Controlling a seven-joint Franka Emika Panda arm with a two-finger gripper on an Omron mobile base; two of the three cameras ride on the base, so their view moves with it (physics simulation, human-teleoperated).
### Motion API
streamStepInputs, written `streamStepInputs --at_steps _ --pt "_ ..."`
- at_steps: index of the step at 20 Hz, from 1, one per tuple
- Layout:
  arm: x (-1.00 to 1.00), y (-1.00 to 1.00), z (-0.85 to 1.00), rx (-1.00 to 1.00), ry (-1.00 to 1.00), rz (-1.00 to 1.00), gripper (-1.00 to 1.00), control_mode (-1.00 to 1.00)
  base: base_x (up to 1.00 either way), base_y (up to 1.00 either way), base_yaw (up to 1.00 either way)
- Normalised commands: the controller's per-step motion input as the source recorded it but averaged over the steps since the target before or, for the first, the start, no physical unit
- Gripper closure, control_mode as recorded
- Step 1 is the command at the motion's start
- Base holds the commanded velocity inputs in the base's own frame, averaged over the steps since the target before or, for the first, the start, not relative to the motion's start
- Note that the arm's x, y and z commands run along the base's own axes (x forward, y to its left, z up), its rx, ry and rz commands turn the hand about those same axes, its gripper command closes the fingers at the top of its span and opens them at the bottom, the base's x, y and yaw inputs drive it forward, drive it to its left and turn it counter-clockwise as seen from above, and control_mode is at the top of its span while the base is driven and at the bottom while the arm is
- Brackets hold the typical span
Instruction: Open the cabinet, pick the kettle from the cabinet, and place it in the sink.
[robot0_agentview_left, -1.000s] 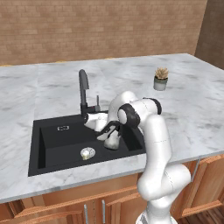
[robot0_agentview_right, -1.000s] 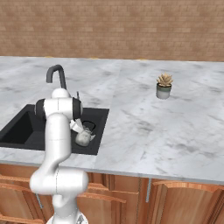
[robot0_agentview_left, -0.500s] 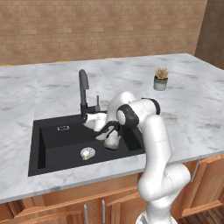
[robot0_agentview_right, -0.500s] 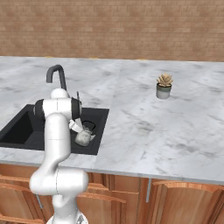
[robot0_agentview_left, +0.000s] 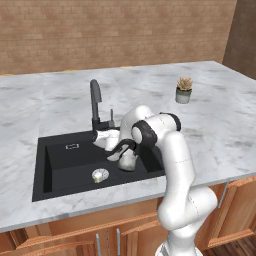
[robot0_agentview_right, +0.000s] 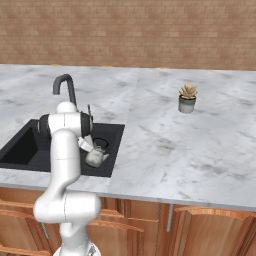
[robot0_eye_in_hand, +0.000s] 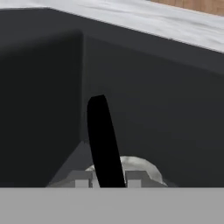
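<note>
Kettle (robot0_agentview_left: 128, 159) sits in the sink (robot0_agentview_left: 60, 170), low at the right end of the basin, looks to be resting on the floor w/ its dark arched handle (robot0_eye_in_hand: 104, 142) up. Gripper (robot0_agentview_left: 116, 150) is down at that handle; in the hand view the black strap rises right btwn the two grey finger tips (robot0_eye_in_hand: 80, 179), which sit close either side of it, but can't tell if they pinch it or have just let go, so treat grip as uncertain. Judgement: this is the release step, task nearly done. To do it well: spread fingers fully before any lift, make sure kettle base is flat on the basin floor, then back the hand straight out along the handle's plane so a tip doesn't hook the strap and tip the kettle. Keep wrist clear of the right basin wall, which is near. Around: tall black faucet (robot0_agentview_left: 95, 102) stands just behind the hand at the sink's back edge and is the main thing in the way of a rising retreat, so go up and toward the robot, not back. Silver drain (robot0_agentview_left: 100, 175) lies left of the kettle, apart from it. Small potted plant (robot0_agentview_right: 187, 98) is on the marble counter (robot0_agentview_right: 190, 145), well apart to the right, no bother. Brick wall (robot0_agentview_right: 130, 30) behind, wood cabinet fronts below the counter.
</note>
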Motion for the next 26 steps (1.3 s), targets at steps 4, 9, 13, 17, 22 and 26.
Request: streamStepInputs --at_steps 4,9,13,17,22,26 --pt "-0.47 0.19 -0.55 0.00 -0.16 -0.14 -1.00 -1.00 0.00 0.00 0.00" --pt "-0.49 0.22 -0.58 0.00 -0.13 -0.15 -1.00 -1.00 0.00 0.00 0.00" --pt "-0.46 0.29 -0.59 0.00 -0.11 -0.17 -1.00 -1.00 0.00 0.00 0.00" --pt "-0.41 0.34 -0.58 0.00 -0.12 -0.17 -1.00 -1.00 0.00 0.00 0.00" --pt "-0.40 0.38 -0.58 0.00 -0.11 -0.18 -1.00 -1.00 0.00 0.00 0.00" --pt "-0.39 0.37 -0.57 0.00 -0.08 -0.19 -1.00 -1.00 0.00 0.00 0.00"
